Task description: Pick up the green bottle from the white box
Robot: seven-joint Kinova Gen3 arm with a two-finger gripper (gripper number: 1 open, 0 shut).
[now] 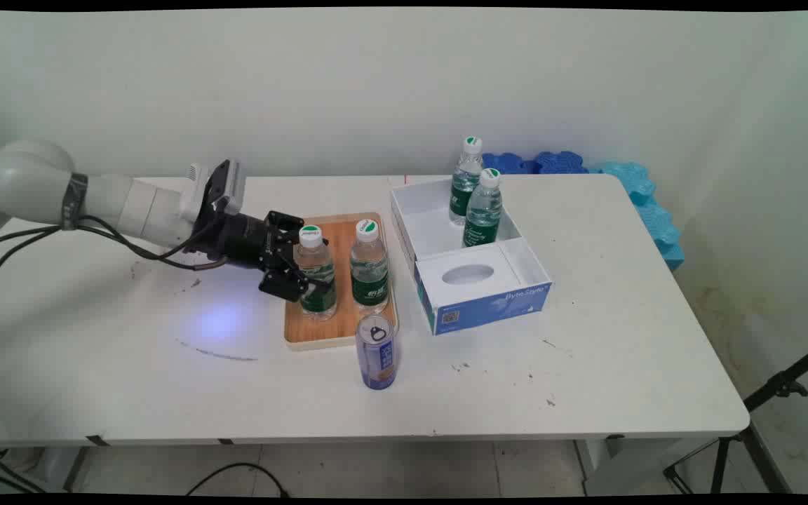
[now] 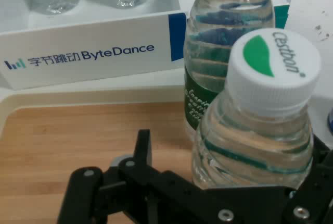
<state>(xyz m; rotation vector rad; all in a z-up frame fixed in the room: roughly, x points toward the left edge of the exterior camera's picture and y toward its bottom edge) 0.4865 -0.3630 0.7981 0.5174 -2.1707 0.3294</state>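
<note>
My gripper [image 1: 304, 265] reaches in low from the left, open, over a wooden tray [image 1: 337, 330]. A clear water bottle [image 1: 317, 277] with a white cap and green label stands upright on the tray between my fingers. In the hand view this bottle [image 2: 255, 130] sits close to the right finger, with a gap to the left finger [image 2: 143, 148]. My gripper [image 2: 234, 148] is not closed on it. A second, similar bottle [image 1: 369, 270] stands just right of it on the same tray, and it shows behind the first bottle in the hand view [image 2: 229, 31].
An open white and blue box [image 1: 474, 273] lies right of the tray with two more bottles [image 1: 482, 210] [image 1: 466, 179] standing in its far part. A blue drink can [image 1: 376, 352] stands in front of the tray. Blue foam [image 1: 628, 189] lines the far right edge.
</note>
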